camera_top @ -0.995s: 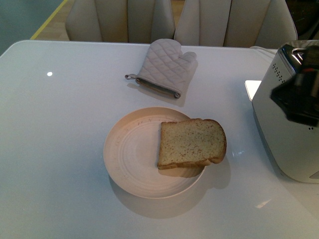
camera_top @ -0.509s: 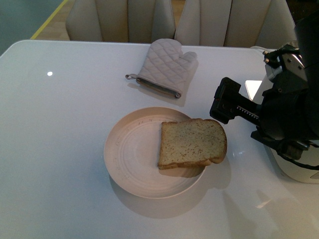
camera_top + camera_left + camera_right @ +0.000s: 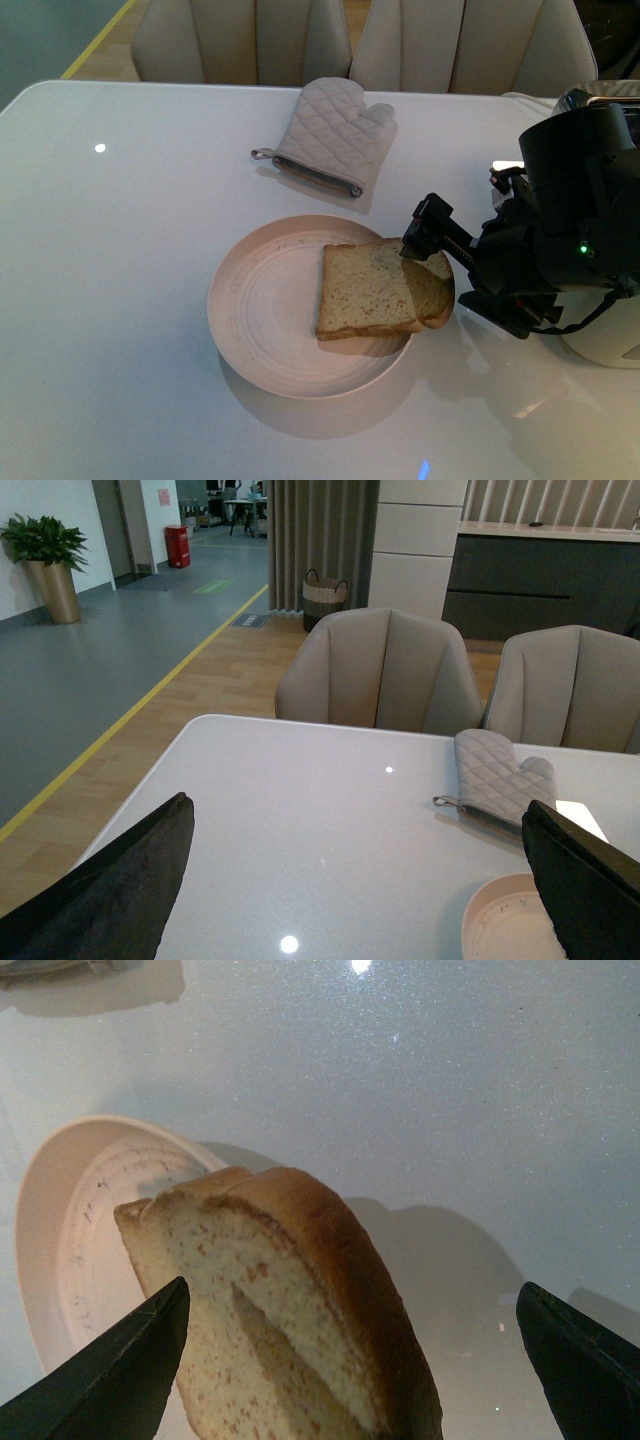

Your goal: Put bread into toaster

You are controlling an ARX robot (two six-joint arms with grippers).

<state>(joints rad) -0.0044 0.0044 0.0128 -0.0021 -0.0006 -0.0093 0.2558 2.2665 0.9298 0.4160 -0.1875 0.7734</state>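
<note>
The bread [image 3: 372,290], a speckled slice with a darker crust, lies on the right half of a pale pink plate [image 3: 255,305], its rounded end over the rim. My right gripper [image 3: 438,262] is open, low over that rounded end. In the right wrist view the gripper [image 3: 350,1360] has its jaws wide apart either side of the bread [image 3: 280,1310], not touching it. The white toaster [image 3: 605,345] stands at the far right, mostly hidden behind my right arm. My left gripper [image 3: 355,890] is open and empty above the table, outside the front view.
A grey quilted oven mitt [image 3: 335,135] lies behind the plate; it also shows in the left wrist view [image 3: 495,785], with the plate's rim [image 3: 490,925] below it. Two beige chairs [image 3: 250,40] stand at the table's far edge.
My right arm has moved from in front of the toaster down and left to the bread, and its open jaws now sit at the slice's rounded end. The bread has not moved.
</note>
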